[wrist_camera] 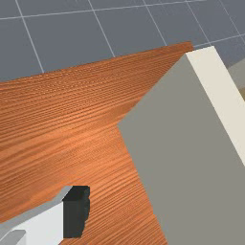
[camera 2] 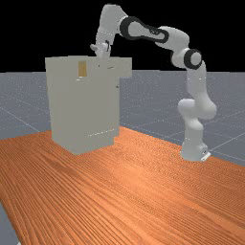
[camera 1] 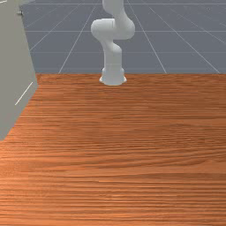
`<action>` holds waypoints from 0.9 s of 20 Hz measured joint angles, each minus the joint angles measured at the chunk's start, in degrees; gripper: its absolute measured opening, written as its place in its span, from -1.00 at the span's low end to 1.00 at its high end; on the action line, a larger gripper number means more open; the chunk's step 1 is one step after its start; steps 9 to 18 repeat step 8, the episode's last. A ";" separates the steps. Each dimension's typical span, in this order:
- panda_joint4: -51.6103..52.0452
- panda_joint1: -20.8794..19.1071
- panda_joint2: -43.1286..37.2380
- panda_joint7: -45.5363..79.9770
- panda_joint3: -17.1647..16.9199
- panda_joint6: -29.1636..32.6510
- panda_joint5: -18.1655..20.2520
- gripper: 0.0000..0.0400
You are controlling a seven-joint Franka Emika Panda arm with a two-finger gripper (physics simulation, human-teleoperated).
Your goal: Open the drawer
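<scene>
Nearest to our camera stands one black finger pad [wrist_camera: 76, 213], touching nothing; our gripper [camera 2: 102, 49] is open and holds nothing, but how wide, we cannot tell. Wooden table [camera 1: 132, 154] meets grey floor [camera 1: 190, 44] at its edge. At the far view's left rises the cabinet [camera 2: 81, 110], its drawer [camera 2: 125, 68] jutting toward the arm base [camera 2: 193, 148]; open wood lies between.
</scene>
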 joint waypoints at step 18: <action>-1.92 6.02 -3.37 8.45 7.19 -5.38 1.54 1.00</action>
